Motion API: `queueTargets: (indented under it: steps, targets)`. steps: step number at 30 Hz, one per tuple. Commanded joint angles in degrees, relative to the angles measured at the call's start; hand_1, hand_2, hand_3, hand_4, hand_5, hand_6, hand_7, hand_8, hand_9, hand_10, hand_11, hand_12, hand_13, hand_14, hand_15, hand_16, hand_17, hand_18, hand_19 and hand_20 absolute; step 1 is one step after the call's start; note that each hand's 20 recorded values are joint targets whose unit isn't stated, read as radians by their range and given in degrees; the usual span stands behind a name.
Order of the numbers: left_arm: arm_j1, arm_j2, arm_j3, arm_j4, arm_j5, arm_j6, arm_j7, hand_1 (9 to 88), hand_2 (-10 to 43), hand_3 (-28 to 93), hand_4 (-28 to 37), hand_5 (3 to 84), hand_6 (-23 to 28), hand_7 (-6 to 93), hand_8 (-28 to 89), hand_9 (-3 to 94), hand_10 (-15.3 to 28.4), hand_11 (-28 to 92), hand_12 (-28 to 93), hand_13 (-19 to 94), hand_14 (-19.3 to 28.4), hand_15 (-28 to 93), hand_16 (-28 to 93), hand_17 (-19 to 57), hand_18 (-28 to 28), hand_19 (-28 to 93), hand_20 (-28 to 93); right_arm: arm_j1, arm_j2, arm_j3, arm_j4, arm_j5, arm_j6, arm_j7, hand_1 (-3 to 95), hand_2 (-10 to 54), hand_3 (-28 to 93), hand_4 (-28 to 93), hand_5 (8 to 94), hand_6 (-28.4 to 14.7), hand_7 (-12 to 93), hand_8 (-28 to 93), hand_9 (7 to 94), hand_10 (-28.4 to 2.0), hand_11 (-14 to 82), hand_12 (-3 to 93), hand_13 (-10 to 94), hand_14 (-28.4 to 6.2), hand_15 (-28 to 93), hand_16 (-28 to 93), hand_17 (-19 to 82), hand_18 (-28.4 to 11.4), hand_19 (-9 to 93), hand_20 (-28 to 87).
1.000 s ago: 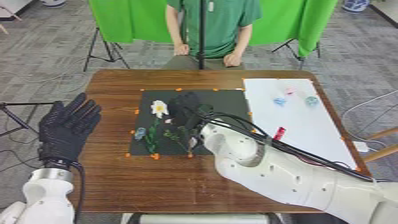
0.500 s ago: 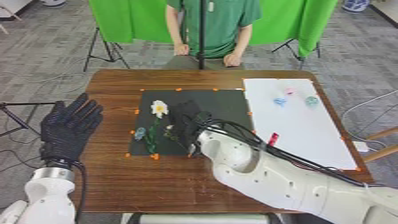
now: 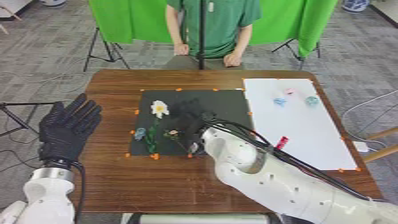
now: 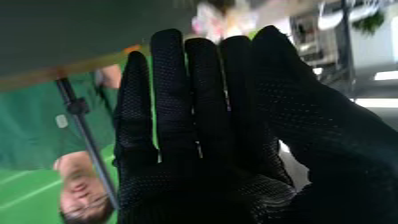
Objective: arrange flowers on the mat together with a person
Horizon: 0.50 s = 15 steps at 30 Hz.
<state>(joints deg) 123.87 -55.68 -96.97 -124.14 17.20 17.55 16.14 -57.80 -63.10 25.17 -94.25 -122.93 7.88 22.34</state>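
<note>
- Blending into the black mat [image 3: 229,99], center frame, the right hand [image 3: 185,114] extends straight fingers, gripping nothing.
- Left hand [image 3: 67,132] spreads open, empty, at left.
- Small flower [image 3: 172,132], lower center, blurs.

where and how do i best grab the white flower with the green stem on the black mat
Take the white flower by its green stem, just under the bloom, with a pinch from above: the stem is thin and lies along the black mat. Lower down, the blue bloom and small pinkish bloom flank it, so fingers could catch them.
</note>
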Motion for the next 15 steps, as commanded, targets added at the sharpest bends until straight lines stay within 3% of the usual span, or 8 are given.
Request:
queueTargets:
  steps: [1, 3, 5, 10, 11, 15]
  targets:
    - [1.7, -0.78, -0.85, -0.08, -0.46, -0.2, 0.8, 22.6, 18.6, 71, -28.3, 46.7, 8.6, 10.3, -9, 39.6, 14.7, 19, 7, 28, 14.2, 29, -8, -4.7, 13.4, 34, 9, -4.1, 4.3, 9.7, -7.3, 4.0, 1.5, -4.4, 44.6, -9.5, 82, -28, 49.8, 0.0, 27, -17, 52.2, -11.8, 15.9, 16.4, 44, -9.7, 37, 20, 18, -16.2, 57, 13]
    - [1.6, -0.8, -0.93, -0.01, -0.48, -0.49, 0.84, 22.8, 18.6, 71, -28.3, 46.6, 8.6, 10.3, -9, 39.5, 14.7, 19, 7, 28, 14.1, 29, -8, -4.7, 13.4, 34, 9, -6.3, 5.7, 13.5, -9.6, 6.5, 2.8, -5.8, 44.0, -9.5, 81, -28, 48.5, -0.5, 25, -16, 50.8, -12.2, 15.3, 16.5, 43, -10.0, 36, 19, 18, -16.0, 56, 12]
    - [1.6, -0.86, -1.01, -0.04, -0.29, -0.47, 0.85, 22.7, 18.6, 71, -28.3, 46.6, 8.6, 10.4, -9, 39.4, 14.7, 18, 7, 28, 14.1, 29, -8, -4.7, 13.4, 34, 9, -10.1, 6.7, 20.3, -11.4, 10.3, 0.3, -11.8, 42.7, -9.5, 81, -28, 47.7, -0.7, 25, -16, 49.9, -12.4, 14.8, 16.5, 42, -10.3, 34, 19, 18, -15.7, 55, 11]
    - [1.9, -0.83, -2.01, 0.0, -0.44, -0.93, 1.25, 22.6, 18.6, 71, -28.3, 46.4, 8.5, 10.5, -9, 39.3, 14.6, 18, 7, 28, 14.1, 29, -8, -4.7, 13.4, 34, 9, -18.4, 9.0, 32.8, -15.6, 27.5, -0.4, -19.2, 34.9, -7.9, 80, -27, 43.5, -1.8, 22, -14, 43.8, -13.3, 11.0, 16.4, 36, -11.2, 24, 18, 16, -13.8, 45, 8]
    - [1.5, -0.72, -1.79, 0.17, -0.58, -0.97, 1.25, 22.8, 18.6, 71, -28.3, 46.4, 8.5, 10.5, -9, 39.3, 14.6, 18, 7, 28, 14.1, 29, -8, -4.7, 13.4, 34, 9, -19.7, 10.6, 34.0, -16.6, 33.7, 1.0, -20.3, 32.6, -5.6, 80, -26, 43.0, -2.3, 21, -13, 42.8, -13.6, 10.3, 16.3, 35, -11.6, 22, 18, 15, -14.1, 44, 8]
    - [1.5, -0.74, -1.22, 0.17, -2.19, -2.01, 1.06, 22.8, 18.7, 70, -28.3, 46.4, 8.4, 10.5, -9, 39.3, 14.6, 18, 8, 28, 14.1, 28, -8, -4.7, 13.4, 34, 9, -27.7, 13.1, 43.7, -18.7, 57.1, -4.0, -25.4, 24.9, 4.9, 75, -24, 41.9, -4.3, 16, -11, 41.4, -15.4, 8.0, 16.4, 34, -13.1, 19, 20, 14, -15.4, 41, 9]
